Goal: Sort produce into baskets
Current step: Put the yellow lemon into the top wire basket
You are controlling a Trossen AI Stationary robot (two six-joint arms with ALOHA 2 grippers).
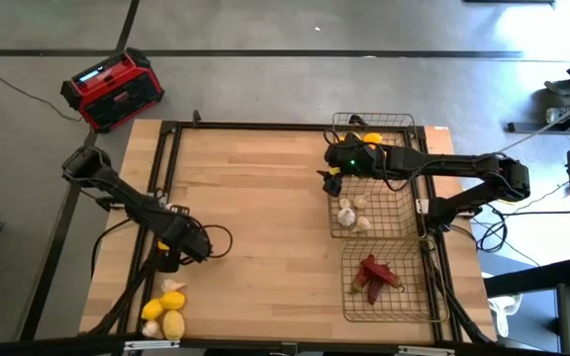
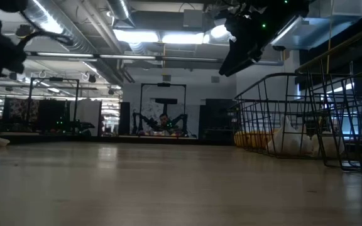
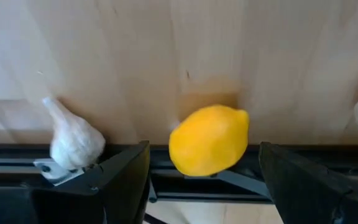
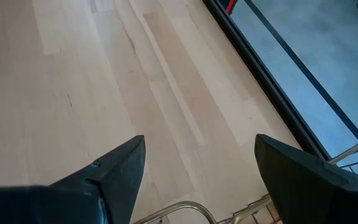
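Note:
Loose produce lies by the table's near left edge: lemons [image 1: 173,324], [image 1: 151,310] and garlic bulbs [image 1: 173,287]. My left gripper [image 1: 178,253] hangs open above that heap, pointing steeply down. In its wrist view a lemon [image 3: 210,140] shows between its spread fingers [image 3: 126,177], untouched, with a garlic bulb [image 3: 73,142] beside it. Two wire baskets stand along the right: the far one [image 1: 404,124] holds a lemon [image 1: 369,138] and garlic [image 1: 346,211], the near one [image 1: 404,309] chili peppers [image 1: 374,275]. My right gripper [image 1: 332,178] waits open above the far basket's left rim.
A black frame rail [image 3: 17,155] runs along the table edge right behind the lemon and garlic. A red-and-black radio [image 1: 112,89] sits on the floor beyond the far left corner. Bare wood [image 1: 265,218] lies between the arms.

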